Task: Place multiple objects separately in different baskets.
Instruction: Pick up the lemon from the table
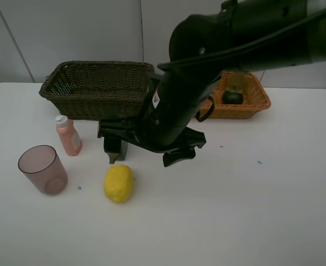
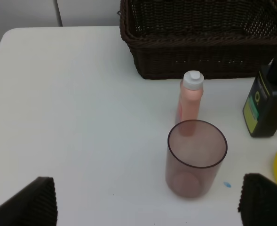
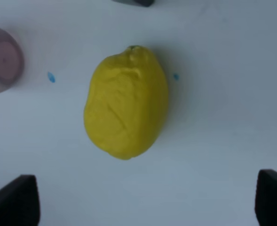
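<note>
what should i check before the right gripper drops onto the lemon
1. right gripper open: ok, fingertips stand wide apart.
2. lemon lined up between the fingertips: ok.
3. room around the lemon: ok, tinted cup and dark bottle stand apart from it.
4. height left above the lemon: ok, fingertips are still above it.
5. left gripper out of the way: ok, open, empty, facing the cup.
6. room in the dark basket: cannot tell, its floor is partly hidden.
</note>
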